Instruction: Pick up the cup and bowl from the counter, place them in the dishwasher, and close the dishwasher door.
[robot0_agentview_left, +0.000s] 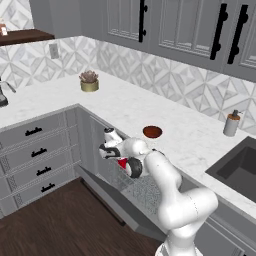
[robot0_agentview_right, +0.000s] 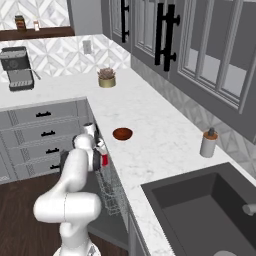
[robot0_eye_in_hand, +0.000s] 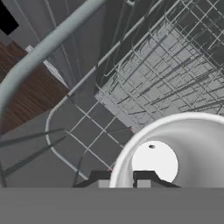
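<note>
Cup (robot0_eye_in_hand: 175, 153) is seen from above in the hand view, white inside and rim up, directly under the end effector (robot0_eye_in_hand: 126, 178) and over the grey wire rack (robot0_eye_in_hand: 175, 74) of the dishwasher. Upright attitude suits a drop into the rack.

From the base views the red cup (robot0_agentview_left: 122, 162) sits at the wrist, low in front of the bench (robot0_agentview_left: 150, 107), above the lowered dishwasher door (robot0_agentview_left: 110, 192). The arm is folded down because the rack lies under the bench edge.

End effector state: fingertips are set narrow at the cup rim; whether the cup is gripped or just freed cannot be told.

Bowl (robot0_agentview_left: 152, 132) is left on the bench near its front edge, just above the dishwasher, within short reach for the next pick. Door is down, as loading requires.
</note>
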